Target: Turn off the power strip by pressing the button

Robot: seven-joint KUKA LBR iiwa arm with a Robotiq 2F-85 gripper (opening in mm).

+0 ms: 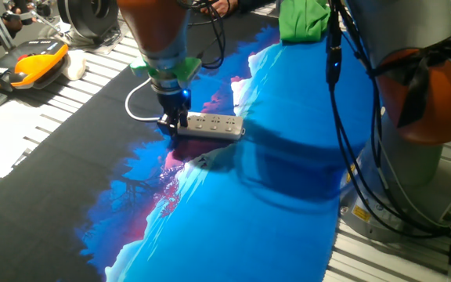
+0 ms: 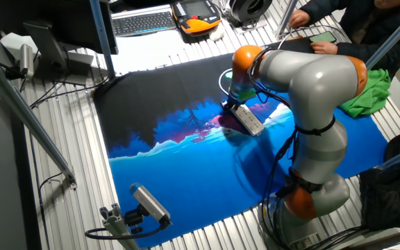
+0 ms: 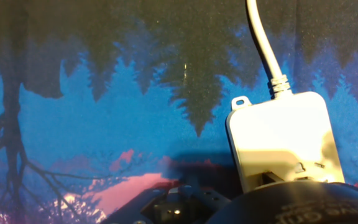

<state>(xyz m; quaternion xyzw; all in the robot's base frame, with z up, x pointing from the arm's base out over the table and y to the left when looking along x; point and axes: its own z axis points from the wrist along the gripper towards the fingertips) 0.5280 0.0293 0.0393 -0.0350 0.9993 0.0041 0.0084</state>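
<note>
The white power strip (image 1: pixel 216 125) lies on the printed blue and black cloth (image 1: pixel 272 196), its white cord (image 1: pixel 134 100) looping off to the left. My gripper (image 1: pixel 171 124) is down at the strip's cord end and touches or nearly touches it. The other fixed view shows the strip (image 2: pixel 251 120) with the gripper (image 2: pixel 231 105) at its upper end. In the hand view the strip's cord end (image 3: pixel 283 137) and cord (image 3: pixel 263 43) fill the right side, and dark gripper parts hide its near part. No view shows the fingertips clearly, nor the button.
A green cloth (image 1: pixel 304 19) lies at the back. An orange device (image 1: pixel 41 61) and a keyboard (image 2: pixel 144 22) sit beyond the cloth. A person's hands (image 2: pixel 304 17) are at the table's far edge. A camera on a mount (image 2: pixel 148 205) stands near one edge.
</note>
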